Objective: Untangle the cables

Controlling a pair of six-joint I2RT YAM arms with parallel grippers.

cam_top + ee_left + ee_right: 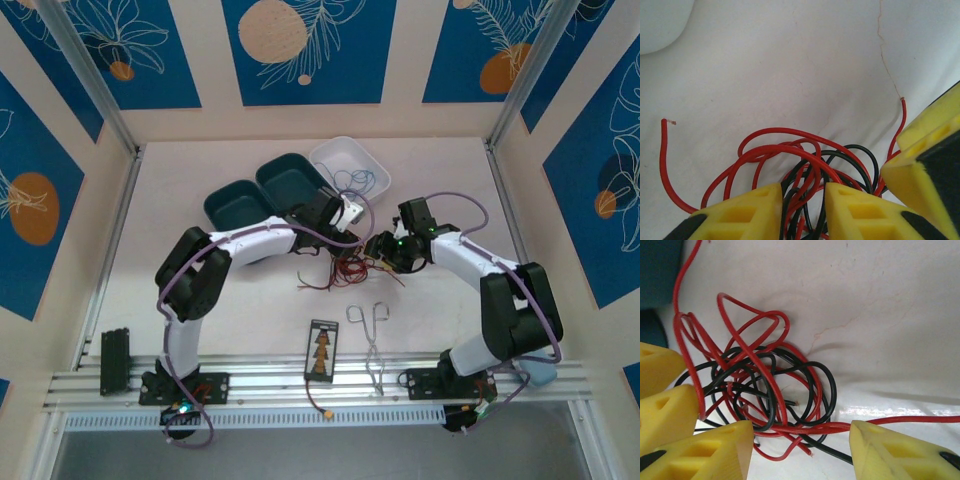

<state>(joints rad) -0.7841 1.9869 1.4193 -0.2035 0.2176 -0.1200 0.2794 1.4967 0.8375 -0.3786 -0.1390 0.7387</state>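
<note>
Setting: white table (180, 200) under blue floral wall panels
Left gripper (802, 192): jaws partly apart, straddling red and black strands at the knot's far edge; no firm pinch visible
Cables (765, 385): red and black loops knotted at table centre, between both grippers
Right gripper (801, 426): jaws wide, one red strand running across the gap, nothing clamped
Progress: blue strands (352, 182) lie apart in white tray (350, 140); red-black knot not yet parted, so most work looks left
</note>
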